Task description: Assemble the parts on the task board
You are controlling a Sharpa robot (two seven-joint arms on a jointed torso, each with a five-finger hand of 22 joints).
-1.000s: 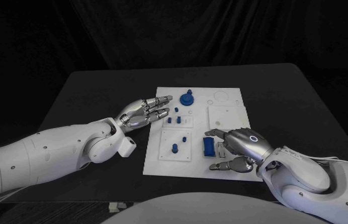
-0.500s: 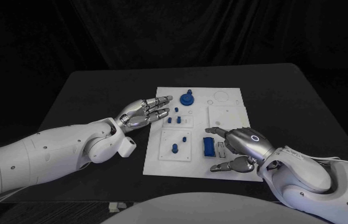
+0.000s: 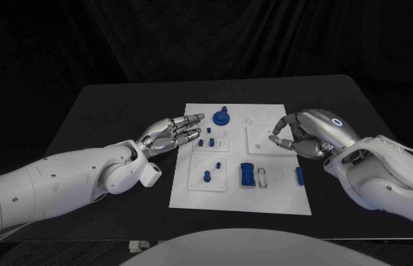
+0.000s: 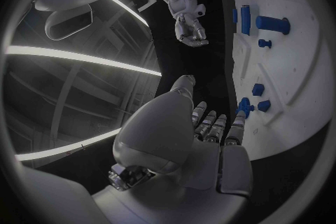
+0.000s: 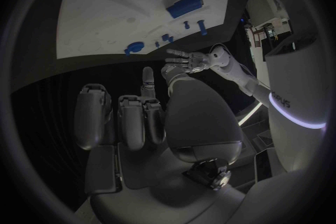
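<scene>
The right hand (image 3: pixel 308 136), fingers curled and seemingly holding nothing, hovers at the task board (image 3: pixel 239 201)'s right edge, nearest the small blue peg (image 3: pixel 299 176), while the left hand (image 3: pixel 172 133) rests open.

A matte black square-topped table (image 3: pixel 120 108) stands before a black pleated cloth curtain (image 3: pixel 215 27) that closes off the whole back of the scene, while long white light strips (image 4: pixel 77 61) run across a dark beamed ceiling overhead
</scene>
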